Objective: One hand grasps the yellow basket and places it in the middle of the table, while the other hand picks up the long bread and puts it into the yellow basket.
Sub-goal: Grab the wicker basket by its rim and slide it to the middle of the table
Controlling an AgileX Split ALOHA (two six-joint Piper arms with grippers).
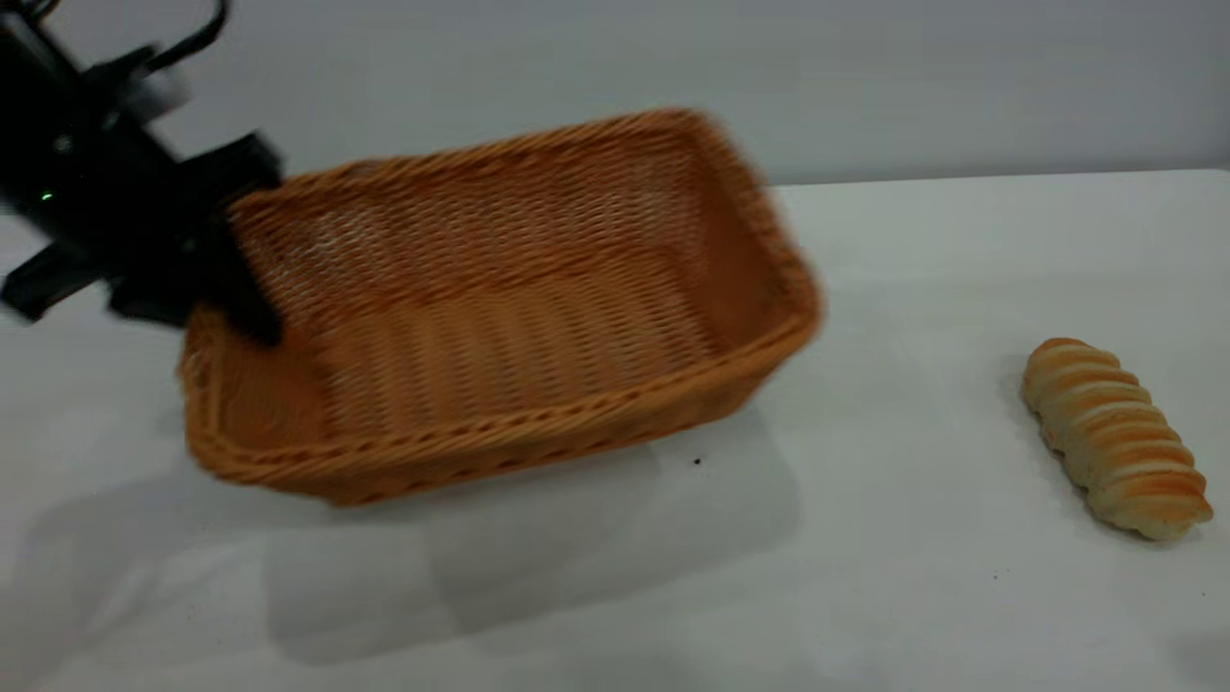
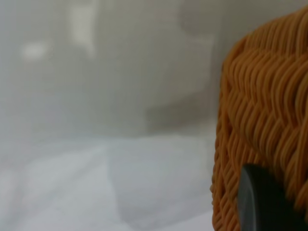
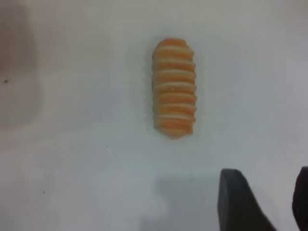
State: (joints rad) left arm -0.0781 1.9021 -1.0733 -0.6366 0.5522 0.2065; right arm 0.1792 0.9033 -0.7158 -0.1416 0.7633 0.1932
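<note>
We see the left gripper [image 1: 231, 279] clamped on the yellow basket [image 1: 500, 308]; the long bread [image 1: 1115, 437], near the table's [image 1: 913, 577] right edge, lies beneath the open right gripper [image 3: 262, 204].

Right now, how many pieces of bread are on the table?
1. The long bread lies on the table at the exterior view's right, apart from the yellow basket, whose visible inside holds none. The right wrist view shows the same loaf.

Black left arm [image 1: 106, 192], green indicator light [image 1: 45, 197]
</note>
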